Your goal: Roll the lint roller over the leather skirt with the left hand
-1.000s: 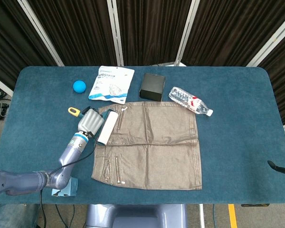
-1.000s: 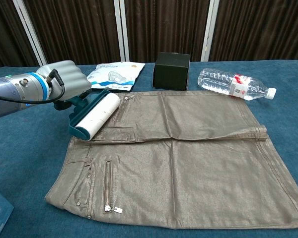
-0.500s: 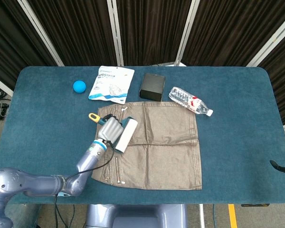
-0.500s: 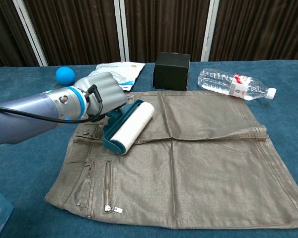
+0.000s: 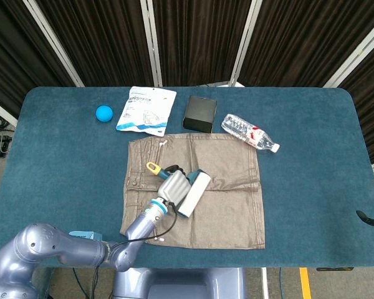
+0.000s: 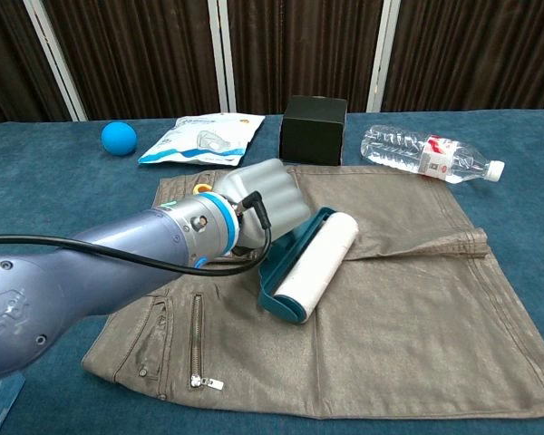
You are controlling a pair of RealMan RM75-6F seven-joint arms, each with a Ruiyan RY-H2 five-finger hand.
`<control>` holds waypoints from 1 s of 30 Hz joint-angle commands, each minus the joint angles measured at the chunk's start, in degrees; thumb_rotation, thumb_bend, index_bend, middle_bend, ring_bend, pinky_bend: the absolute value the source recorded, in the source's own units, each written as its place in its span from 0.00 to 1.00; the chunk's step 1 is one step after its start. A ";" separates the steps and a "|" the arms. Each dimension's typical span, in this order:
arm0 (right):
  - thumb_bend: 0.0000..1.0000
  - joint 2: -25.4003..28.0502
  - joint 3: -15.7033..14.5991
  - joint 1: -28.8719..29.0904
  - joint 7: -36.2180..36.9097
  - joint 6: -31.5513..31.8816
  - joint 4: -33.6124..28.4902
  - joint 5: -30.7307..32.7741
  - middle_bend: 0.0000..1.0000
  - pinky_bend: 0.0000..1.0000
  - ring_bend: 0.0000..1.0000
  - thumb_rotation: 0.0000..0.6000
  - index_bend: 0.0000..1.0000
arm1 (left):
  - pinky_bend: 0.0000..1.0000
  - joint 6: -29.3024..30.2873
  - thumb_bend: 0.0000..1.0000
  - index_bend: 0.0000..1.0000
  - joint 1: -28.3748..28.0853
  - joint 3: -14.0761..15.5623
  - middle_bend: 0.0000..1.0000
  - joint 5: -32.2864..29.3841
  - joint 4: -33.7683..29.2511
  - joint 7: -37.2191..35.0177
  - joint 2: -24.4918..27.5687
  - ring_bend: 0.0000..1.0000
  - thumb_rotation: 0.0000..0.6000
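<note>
1. Since the earlier frames the left hand (image 6: 265, 193) has carried the lint roller (image 6: 314, 265) from the skirt's left edge rightward to about its middle, and the blue ball (image 6: 120, 139), once hidden behind the arm in the chest view, now shows.
2. Its fingers are wrapped tight around the teal handle, with the yellow handle end (image 5: 153, 167) poking out on the far-left side of the fist in the head view.
3. White roller drum lies down on the leather skirt (image 6: 408, 317), across the horizontal fold, and appears to touch the leather.
4. That skirt lies flat on the blue desk (image 5: 311, 156), waistband to the left, zips near the near-left corner.
5. Beyond the skirt's far edge stand a black box (image 5: 200, 114) and a lying water bottle (image 5: 249, 132).
6. Of the right hand I see only a dark tip at the right edge of the head view, so I cannot tell its state.
7. My reading: the rolling stroke is under way, roughly halfway across.
8. Next it likely needs steady downward pressure rightward, without rucking the fold.
</note>
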 commanded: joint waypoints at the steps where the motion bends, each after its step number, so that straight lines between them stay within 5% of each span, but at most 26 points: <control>1: 0.00 0.07 0.07 -0.06 0.16 0.04 0.12 0.14 0.00 0.00 0.00 1.00 0.00 | 0.47 0.10 0.70 0.63 -0.69 -0.50 0.52 -0.87 0.79 0.67 -1.48 0.41 1.00; 12: 0.00 0.03 0.01 -0.08 0.14 -0.04 0.30 0.22 0.00 0.00 0.00 1.00 0.00 | 0.47 0.91 0.70 0.63 -0.22 0.18 0.52 -2.85 2.25 1.53 -0.10 0.41 1.00; 30: 0.00 -0.45 -0.56 0.04 -1.84 0.62 -0.82 -1.11 0.00 0.00 0.00 1.00 0.00 | 0.47 0.94 0.70 0.63 5.88 5.25 0.52 -4.52 2.85 -2.79 13.23 0.41 1.00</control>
